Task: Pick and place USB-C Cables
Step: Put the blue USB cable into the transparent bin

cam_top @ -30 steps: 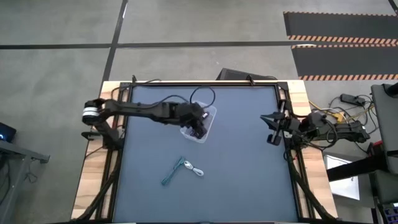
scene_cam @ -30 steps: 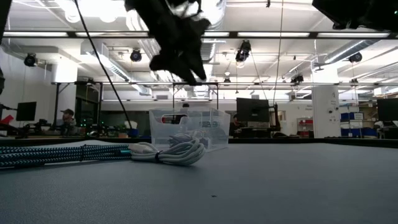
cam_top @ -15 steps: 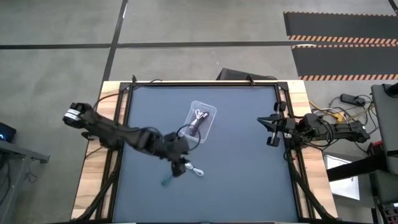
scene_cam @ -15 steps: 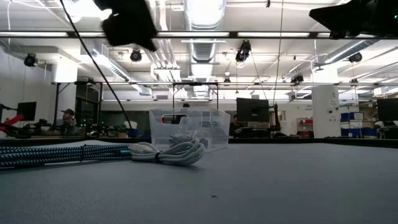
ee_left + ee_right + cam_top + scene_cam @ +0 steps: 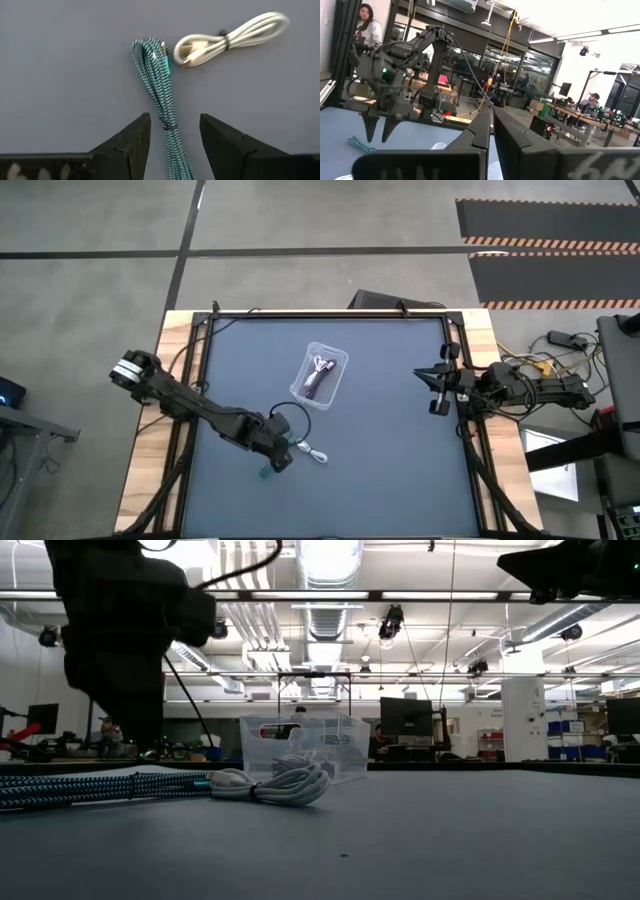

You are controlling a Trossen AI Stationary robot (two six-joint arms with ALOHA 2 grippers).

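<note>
A teal-green braided cable (image 5: 159, 75) lies flat on the dark table mat, and a white bundled cable (image 5: 227, 39) lies just beside its plug end. My left gripper (image 5: 172, 120) hangs open above the teal cable (image 5: 266, 472), pointing steeply down, one finger on either side of it. The low view shows the gripper (image 5: 130, 650) clear of the table. A clear bin (image 5: 320, 375) at mid-table holds more bundled cables. My right gripper (image 5: 433, 385) waits shut at the table's right edge.
The white cable (image 5: 316, 454) lies right of the left gripper. The mat is bare toward the near and right sides. Wooden edges and frame rails (image 5: 190, 400) border the mat. People sit in the room beyond the table (image 5: 367, 27).
My left gripper has swung from above the clear bin toward the table's near-left, come down, and turned at the wrist. It now hangs over the teal cable. The cables on the mat have not moved.
</note>
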